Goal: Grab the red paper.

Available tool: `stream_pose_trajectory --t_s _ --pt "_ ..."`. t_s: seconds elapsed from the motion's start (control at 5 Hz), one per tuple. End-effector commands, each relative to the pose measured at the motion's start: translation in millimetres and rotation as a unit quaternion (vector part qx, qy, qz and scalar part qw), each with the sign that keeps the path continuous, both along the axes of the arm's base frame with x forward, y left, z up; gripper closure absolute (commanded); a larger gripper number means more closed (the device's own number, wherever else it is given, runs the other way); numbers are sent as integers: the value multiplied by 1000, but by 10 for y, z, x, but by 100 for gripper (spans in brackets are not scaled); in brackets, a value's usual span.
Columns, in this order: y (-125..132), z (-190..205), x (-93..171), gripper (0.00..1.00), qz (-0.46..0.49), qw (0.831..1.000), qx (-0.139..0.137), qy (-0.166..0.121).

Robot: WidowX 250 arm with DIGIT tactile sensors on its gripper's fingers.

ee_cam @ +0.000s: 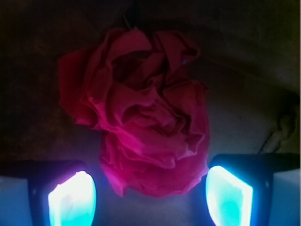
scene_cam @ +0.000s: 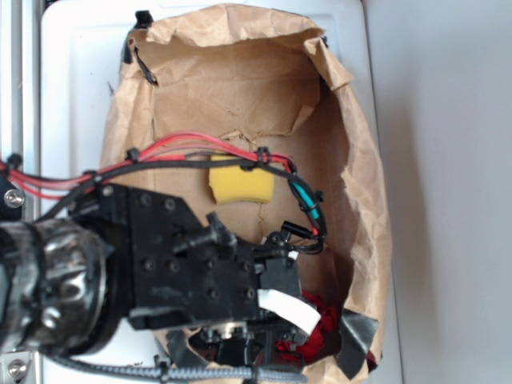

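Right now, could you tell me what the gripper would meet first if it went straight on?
Most likely the red paper: it lies directly ahead of the open gripper, its lower edge already between the jaws.

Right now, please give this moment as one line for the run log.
stage: pre-grasp | hand: open, fingertips on both sides of red paper | paper: not yet gripped, inside brown paper bag | yellow sponge: untouched
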State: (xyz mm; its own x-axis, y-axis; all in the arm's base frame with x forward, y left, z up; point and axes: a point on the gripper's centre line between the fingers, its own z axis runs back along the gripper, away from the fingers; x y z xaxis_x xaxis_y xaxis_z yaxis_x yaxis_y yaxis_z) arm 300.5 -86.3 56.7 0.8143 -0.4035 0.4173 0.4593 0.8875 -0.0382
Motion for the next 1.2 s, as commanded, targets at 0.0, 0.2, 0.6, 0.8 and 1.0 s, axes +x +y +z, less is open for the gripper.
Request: stream_pose_trajectory --t_s 0.0,0.2,0.6,0.8,1.0 --pt "-123 145 239 0 3 999 -12 -51" --pt "-140 103 295 0 0 998 -19 -61" --pt "-188 60 336 0 -25 997 -43 -55" --pt "-236 -7 348 0 -17 996 -40 -71" --pt "-303 -68 391 0 -19 998 -22 -58"
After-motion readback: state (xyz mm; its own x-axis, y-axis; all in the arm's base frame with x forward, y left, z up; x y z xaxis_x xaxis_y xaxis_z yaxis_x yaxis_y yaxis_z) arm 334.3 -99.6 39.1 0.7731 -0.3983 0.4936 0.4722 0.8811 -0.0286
